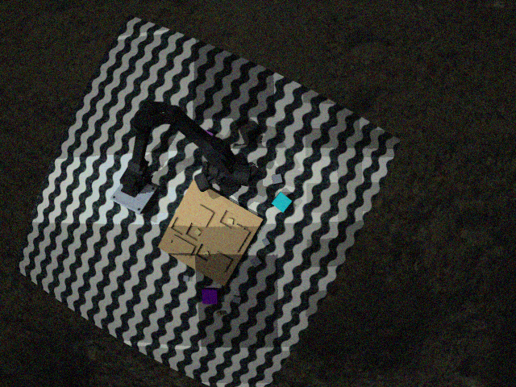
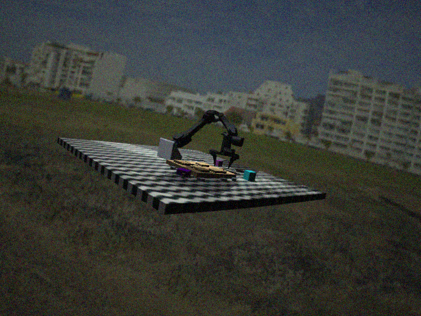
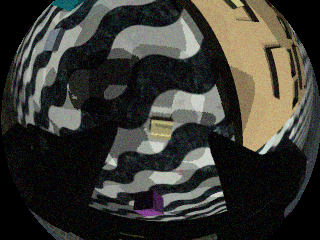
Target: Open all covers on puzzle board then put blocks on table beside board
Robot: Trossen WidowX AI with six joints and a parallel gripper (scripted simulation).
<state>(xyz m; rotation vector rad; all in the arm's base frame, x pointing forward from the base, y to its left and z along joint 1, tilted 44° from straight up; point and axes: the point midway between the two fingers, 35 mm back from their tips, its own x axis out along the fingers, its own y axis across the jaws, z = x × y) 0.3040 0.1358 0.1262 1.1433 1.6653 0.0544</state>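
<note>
Puzzle board (image 1: 195, 233), three blocks: two purple (image 1: 210, 296) (image 2: 219, 162), one teal (image 1: 281, 201).

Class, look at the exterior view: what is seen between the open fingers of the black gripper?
A small magenta block sits on the patterned table beyond the black gripper, seen between its spread fingers, behind the tan puzzle board; the exterior view shows it.

Wavy-striped table (image 1: 104, 250) carries board (image 1: 195, 208), cyan block (image 1: 281, 201) (purple block (image 1: 210, 296) too).

Beside the board (image 1: 208, 237), the teal block (image 1: 281, 201) and purple block (image 1: 210, 296) each stand well apart, with striped table (image 1: 333, 200) between.
</note>
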